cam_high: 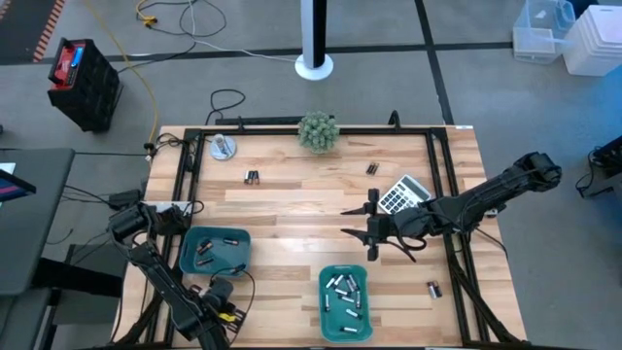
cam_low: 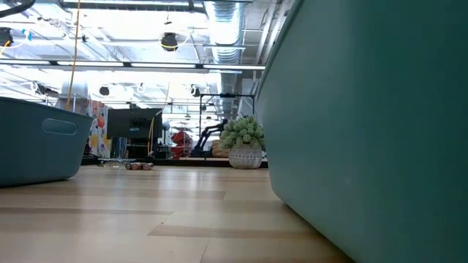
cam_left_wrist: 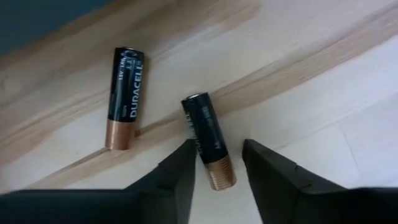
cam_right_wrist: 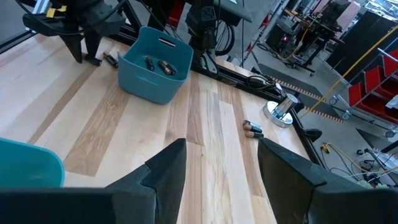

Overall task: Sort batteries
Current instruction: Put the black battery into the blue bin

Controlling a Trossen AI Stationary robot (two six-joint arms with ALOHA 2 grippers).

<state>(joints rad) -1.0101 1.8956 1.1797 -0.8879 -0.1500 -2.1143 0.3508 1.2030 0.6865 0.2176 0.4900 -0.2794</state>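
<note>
Currently my left gripper [cam_left_wrist: 216, 169] has its two fingers apart, straddling the coppery end of a dark battery [cam_left_wrist: 207, 139] that lies flat on the wooden table [cam_left_wrist: 298, 74]. The pads do not appear to touch the cell yet. A second dark battery [cam_left_wrist: 125, 97] lies just beside it, apart from the fingers.

Risk 1: the grip point sits near the cell's end, not its middle. On closing, I judge the cell may pivot or squirt out from between the pads.

Risk 2: the cell lies at a slight angle to the finger line, so one pad may meet it first and roll it toward its neighbour.

Risk 3: both cells rest near the table's front-left corner, so a rolled cell could leave the edge.

Outward, the tray of dark cells [cam_high: 214, 250] stands near the left gripper; the tray of silvery cells [cam_high: 346, 302] stands farther right. My right gripper [cam_high: 372, 229] hovers over mid-table with fingers apart, holding nothing. Loose batteries remain at the far side [cam_high: 253, 177] and near the calculator [cam_high: 402, 193].
</note>
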